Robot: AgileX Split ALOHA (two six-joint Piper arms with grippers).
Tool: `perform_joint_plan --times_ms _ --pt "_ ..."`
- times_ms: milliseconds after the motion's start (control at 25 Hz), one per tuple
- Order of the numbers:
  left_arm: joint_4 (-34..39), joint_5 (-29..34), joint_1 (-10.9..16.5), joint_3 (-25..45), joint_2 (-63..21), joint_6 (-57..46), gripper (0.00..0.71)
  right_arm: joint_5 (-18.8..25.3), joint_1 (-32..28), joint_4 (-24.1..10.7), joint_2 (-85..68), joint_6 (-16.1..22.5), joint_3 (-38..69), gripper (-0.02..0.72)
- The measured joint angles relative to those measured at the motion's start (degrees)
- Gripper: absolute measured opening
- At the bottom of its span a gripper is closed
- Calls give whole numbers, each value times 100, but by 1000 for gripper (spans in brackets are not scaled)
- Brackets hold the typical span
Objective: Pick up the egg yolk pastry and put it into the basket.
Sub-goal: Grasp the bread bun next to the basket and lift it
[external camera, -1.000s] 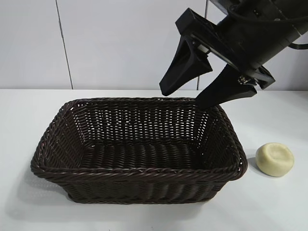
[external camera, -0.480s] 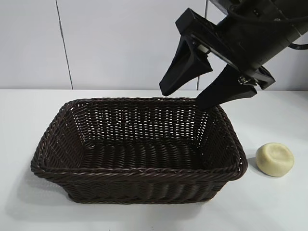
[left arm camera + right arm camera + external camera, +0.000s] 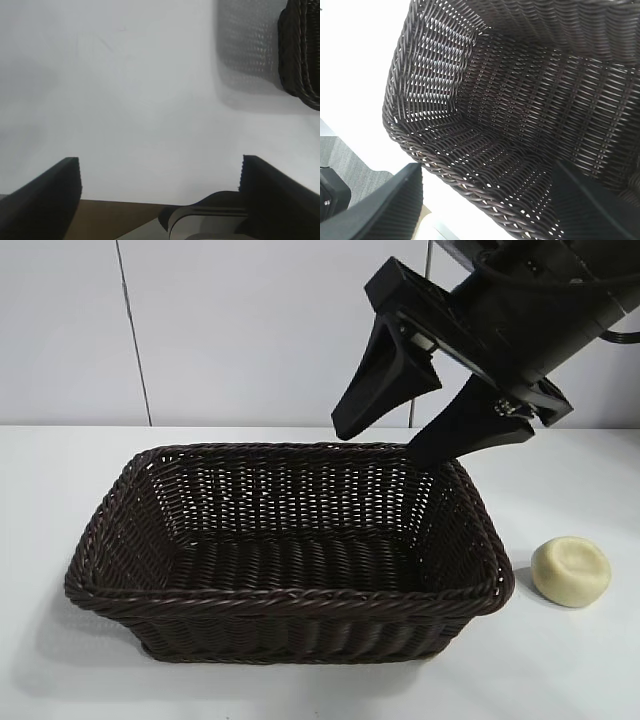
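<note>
The egg yolk pastry (image 3: 571, 570), a small pale yellow puck with a dimpled top, lies on the white table just beyond the right end of the basket (image 3: 290, 602). The basket is dark brown wicker with nothing inside it. My right gripper (image 3: 382, 447) hangs open and holds nothing above the basket's far right corner, well up and back from the pastry. Its wrist view looks down into the basket (image 3: 530, 100) between the spread fingers of the gripper (image 3: 487, 167). My left gripper (image 3: 160, 162) is open over bare table, with a corner of the basket (image 3: 300, 55) far off.
The white table (image 3: 560, 670) stretches around the basket on all sides. A pale panelled wall (image 3: 240, 330) rises behind it. In the left wrist view a brown table edge (image 3: 120, 220) shows below the fingers.
</note>
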Motion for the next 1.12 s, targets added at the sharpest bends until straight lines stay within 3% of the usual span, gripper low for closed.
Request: perform_joint_plan --times_ms 280,480,1120 --pt "0 42 0 1197 -1414 0 624 5 0 -13 0 0 0 519" --pt "-5 -377 0 1396 -2138 0 624 5 0 -13 0 0 0 519" --pt "-5 -657 0 1577 -2568 5 624 -96 0 -13 0 0 0 519"
